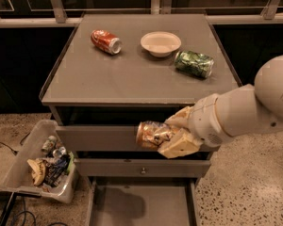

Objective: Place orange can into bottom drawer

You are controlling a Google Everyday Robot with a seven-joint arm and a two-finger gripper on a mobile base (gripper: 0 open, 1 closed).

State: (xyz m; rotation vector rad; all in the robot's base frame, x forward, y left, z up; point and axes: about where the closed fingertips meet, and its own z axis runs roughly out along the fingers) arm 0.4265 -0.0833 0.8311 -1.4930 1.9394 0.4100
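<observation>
Golden-orange metal shows inside the pale pincer (173, 133): the orange can (150, 134) lies sideways, clenched in its grip, in front of the top drawer (94, 138) and above the pulled-out bottom drawer (167, 206). The pincer hides the can's right end. The frame's lower edge cuts off the bottom drawer's front.

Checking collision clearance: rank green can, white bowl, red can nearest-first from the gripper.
Gripper holds the orange can in front of the top drawer.
1. green can, tabletop right
2. white bowl, back centre
3. red can, back left
</observation>
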